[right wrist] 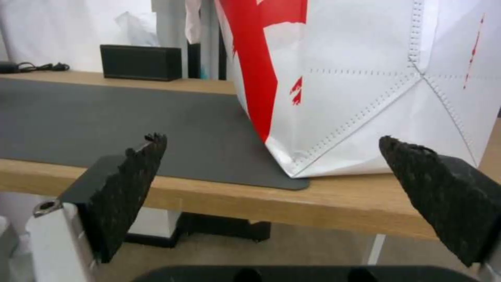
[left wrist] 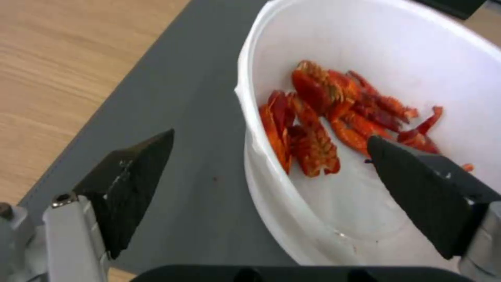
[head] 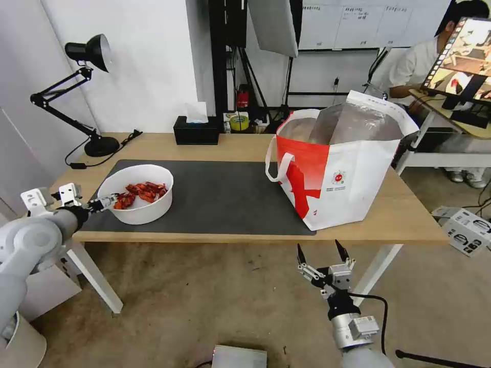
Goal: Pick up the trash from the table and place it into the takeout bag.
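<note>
You're in an office-like studio | whiteboard [head: 353, 23] on the wall | softbox light [head: 273, 25] | monitor [head: 460, 59] on a side desk

a black articulated desk lamp [head: 76, 76] stands on its round base at the far left corner of the wooden top, its cord trailing along the back edge. a black rectangular tissue box [head: 196, 131] with a white tissue poking up sits at the back, near the middle. just beside it, behind the edge, is a yellow-green roll of tape [head: 238, 122]. a white softbox panel on a black stand [head: 273, 25] hangs behind. off to the right a tilted monitor with a bright picture [head: 463, 59] rests on a second desk, and a white cardboard box with dark markings [head: 466, 229] lies on the brownish floor.
</note>
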